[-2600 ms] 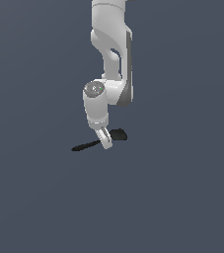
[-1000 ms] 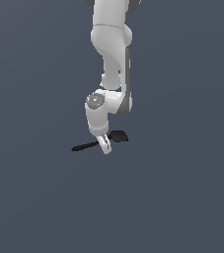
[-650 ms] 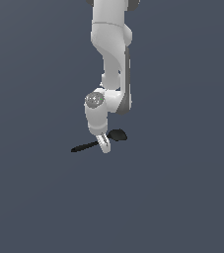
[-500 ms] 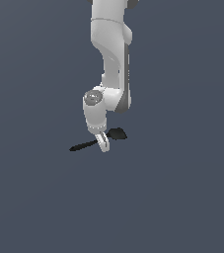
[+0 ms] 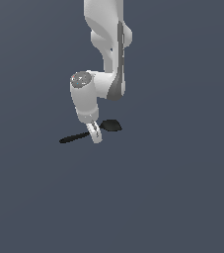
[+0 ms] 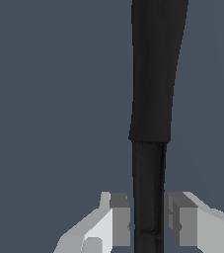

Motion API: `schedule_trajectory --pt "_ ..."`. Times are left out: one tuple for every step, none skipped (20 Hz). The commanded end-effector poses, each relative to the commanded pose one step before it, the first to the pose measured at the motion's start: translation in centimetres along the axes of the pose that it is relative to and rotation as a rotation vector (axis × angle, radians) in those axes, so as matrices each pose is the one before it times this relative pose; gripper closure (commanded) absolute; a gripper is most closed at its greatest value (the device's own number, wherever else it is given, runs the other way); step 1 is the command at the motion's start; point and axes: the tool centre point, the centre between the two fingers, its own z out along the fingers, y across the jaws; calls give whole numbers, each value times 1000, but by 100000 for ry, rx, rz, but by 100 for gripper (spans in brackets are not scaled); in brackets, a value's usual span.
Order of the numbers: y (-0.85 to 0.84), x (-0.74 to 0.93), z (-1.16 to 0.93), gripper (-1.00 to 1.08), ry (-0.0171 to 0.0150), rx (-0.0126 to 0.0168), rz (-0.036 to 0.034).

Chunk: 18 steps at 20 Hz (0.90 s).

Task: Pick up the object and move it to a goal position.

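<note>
The small, flat, all-black spoon with a long thin handle is sitting between the white gripper fingers, which are squeezing its thin handle. It looks light, stiff and smooth, so it might tip or slip.

exterior distant; wrist close, both showing spoon

Support surface: plain, uniform dark grey-blue ground, no edges or markings visible. One item, held off the ground by the gripper: flat black spoon, handle toward the exterior view's left, bowl toward the right. No contact with ground.
</note>
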Motion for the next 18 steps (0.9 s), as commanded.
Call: schedule_trajectory --pt "714 1001 -2518 108 65 207 111" --pt "307 414 -1063 108 0 0 0" --pt "316 431 -1100 108 0 0 0" --pt "313 432 -1095 108 0 0 0" --pt "302 421 -1074 108 59 -34 13" --pt "292 416 -1040 108 0 0 0" --pt "281 407 -1011 108 0 0 0" --pt "262 382 -989 108 63 -28 -6" --pt "257 384 -943 108 0 0 0" --pt "244 371 -906 108 0 0 0" --pt "229 358 -866 108 0 0 0" --pt "213 343 -822 108 0 0 0" --pt "169 282 -795 108 72 -9 -65" --pt "178 304 -716 108 0 0 0" --pt "162 282 -659 108 0 0 0" --pt "145 260 -604 108 0 0 0" --pt "108 208 -561 108 15 17 -65" --pt "112 217 -492 108 0 0 0"
